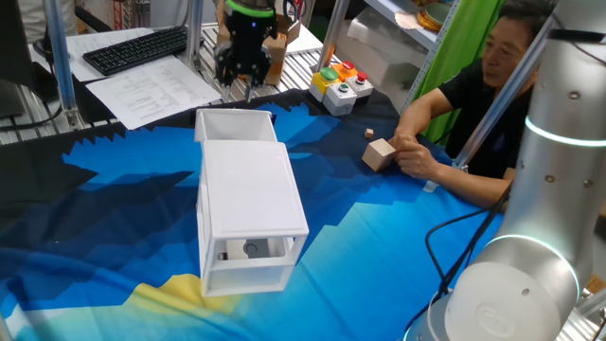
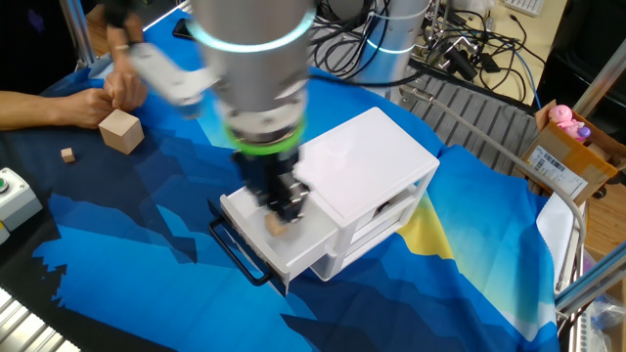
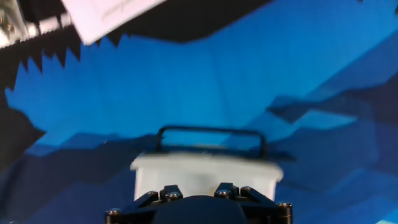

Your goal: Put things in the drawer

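My gripper (image 2: 287, 207) hangs over the pulled-out upper drawer (image 2: 305, 252) of the white cabinet (image 2: 377, 156). A small tan cube (image 2: 277, 227) shows right at the fingertips, over the drawer's inside; I cannot tell whether it is held or lying in the tray. In the one fixed view the gripper (image 1: 247, 83) is above the open drawer (image 1: 235, 124). A second small cube (image 1: 369, 133) lies on the cloth beside the larger tan block (image 1: 379, 153). The hand view shows the drawer's front wall (image 3: 205, 169) and its black handle (image 3: 211, 132); the gripper fingers show at the bottom.
A person's hand (image 1: 414, 157) rests by the larger block (image 2: 121, 130), and the second cube (image 2: 67, 154) lies near it. A button box (image 1: 341, 85) and a keyboard (image 1: 137, 49) are at the back. The lower compartment (image 1: 251, 249) shows dark contents.
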Motion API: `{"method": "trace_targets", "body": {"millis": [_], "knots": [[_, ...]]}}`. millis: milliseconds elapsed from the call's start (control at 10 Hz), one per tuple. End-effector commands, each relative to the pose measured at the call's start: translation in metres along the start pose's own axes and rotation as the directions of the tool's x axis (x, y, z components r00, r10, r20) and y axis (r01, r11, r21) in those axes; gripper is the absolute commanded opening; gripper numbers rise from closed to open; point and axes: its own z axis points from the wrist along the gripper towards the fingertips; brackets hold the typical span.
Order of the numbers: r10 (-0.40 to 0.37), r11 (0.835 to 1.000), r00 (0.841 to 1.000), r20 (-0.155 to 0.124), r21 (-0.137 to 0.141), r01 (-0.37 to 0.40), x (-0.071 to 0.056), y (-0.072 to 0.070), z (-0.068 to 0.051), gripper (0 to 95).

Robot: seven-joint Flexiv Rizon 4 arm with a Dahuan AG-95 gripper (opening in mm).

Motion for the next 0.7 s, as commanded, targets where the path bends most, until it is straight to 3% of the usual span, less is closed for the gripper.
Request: {"method": "trace_targets", "body": {"millis": [100,300,600,700], "knots": [[0.004,1.0,1.0,-0.006,-0.001,-0.004,-0.017,-0.006,-0.001,38.0],[0.016,1.0,1.0,-0.004,-0.003,-0.016,-0.026,-0.008,0.003,38.0],[0.001,1.0,1.0,0.001,-0.013,-0.001,-0.039,-0.015,0.019,38.0],[0.0,1.0,1.0,0.002,-0.017,0.0,-0.041,-0.017,0.023,19.0]]}}
